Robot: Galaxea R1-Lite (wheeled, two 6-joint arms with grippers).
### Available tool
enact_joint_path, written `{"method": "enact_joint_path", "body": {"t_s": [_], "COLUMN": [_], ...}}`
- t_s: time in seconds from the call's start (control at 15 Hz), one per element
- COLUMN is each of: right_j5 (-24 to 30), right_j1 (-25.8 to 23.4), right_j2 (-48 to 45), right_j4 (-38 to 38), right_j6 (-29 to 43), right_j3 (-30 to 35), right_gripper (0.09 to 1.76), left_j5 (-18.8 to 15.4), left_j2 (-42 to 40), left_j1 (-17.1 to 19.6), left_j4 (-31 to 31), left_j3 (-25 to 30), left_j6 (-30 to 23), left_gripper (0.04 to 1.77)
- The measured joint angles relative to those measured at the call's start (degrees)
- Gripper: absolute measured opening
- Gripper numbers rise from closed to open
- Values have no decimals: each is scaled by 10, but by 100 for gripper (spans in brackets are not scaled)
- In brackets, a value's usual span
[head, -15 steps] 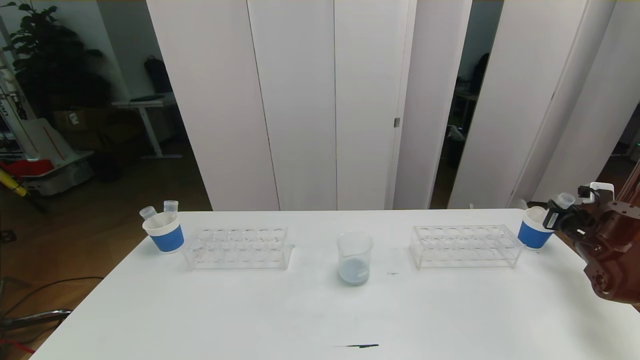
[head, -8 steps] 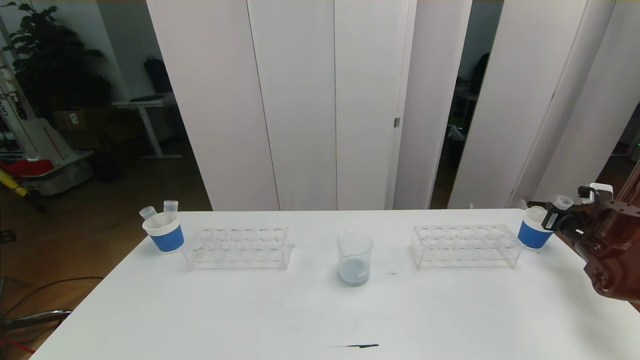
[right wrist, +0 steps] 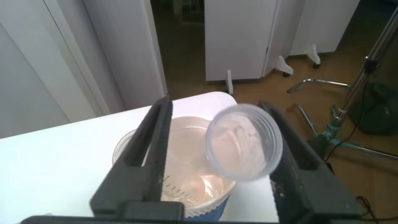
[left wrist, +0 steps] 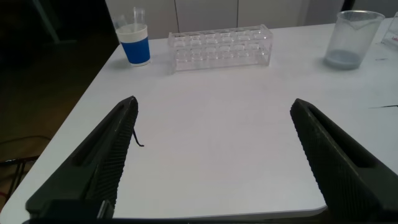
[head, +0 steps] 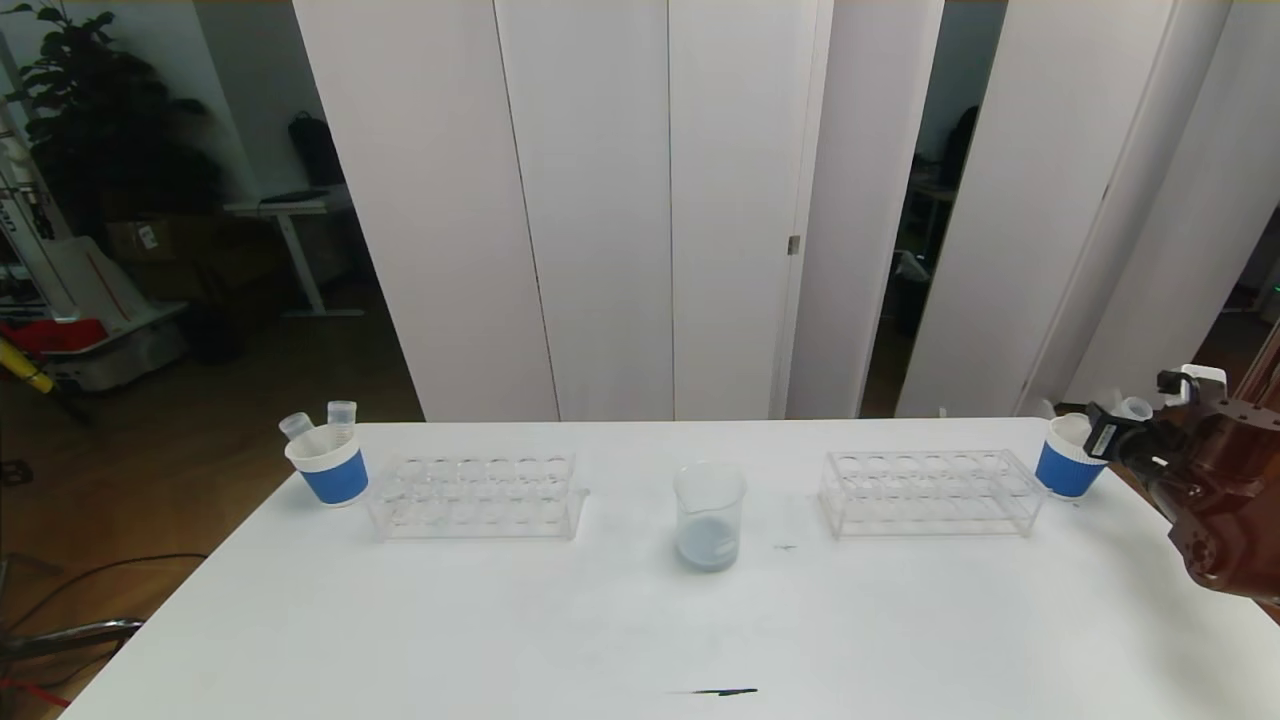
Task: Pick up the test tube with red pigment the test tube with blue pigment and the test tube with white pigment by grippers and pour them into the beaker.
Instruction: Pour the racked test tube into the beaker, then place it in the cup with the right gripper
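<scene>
Fingers of the left gripper (left wrist: 214,149) are spread wide and hold nothing; I have that arm parked low off the near left edge of the bench (head: 560,620). At the bench's far left a blue-banded paper cup (head: 327,470) holds two clear spent tubes (head: 341,415), and beside it is an empty clear rack (head: 475,495).

In the middle stands the beaker (head: 709,515) with a shallow pool of pale blue-grey liquid at its bottom, so I judge that at least the blue and white pours are done. I see no red in it. A second empty rack (head: 930,490) follows.

At the far right, the right gripper (head: 1115,432) hangs over the second paper cup (head: 1065,458). A second ago it was clamped on a test tube (right wrist: 244,142), clear with a whitish film inside. Now its fingers have parted: in the right wrist view one finger stands clear of the tube, which leans on the other and has sunk a little toward the cup's mouth.

I read this as the discard of a used tube. No full tubes are in sight, so little seems left to do.
</scene>
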Motion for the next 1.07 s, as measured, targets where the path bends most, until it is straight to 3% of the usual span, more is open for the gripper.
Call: {"method": "enact_joint_path", "body": {"t_s": [0.13, 0.2, 0.73, 1.07], "right_j5": [0, 0, 1, 2], "right_j1": [0, -1, -9, -17], "right_j2": [0, -2, -52, -147], "right_j4": [1, 1, 14, 54], "right_j6": [0, 0, -1, -2], "right_j3": [0, 0, 11, 29], "right_gripper": [159, 173, 175, 175], "left_j5": [0, 0, 0, 0], "left_j2": [0, 0, 0, 0], "left_j1": [0, 0, 0, 0], "left_j4": [0, 0, 0, 0], "left_j3": [0, 0, 0, 0], "left_j6": [0, 0, 0, 0], "left_gripper": [175, 175, 175, 175]}}
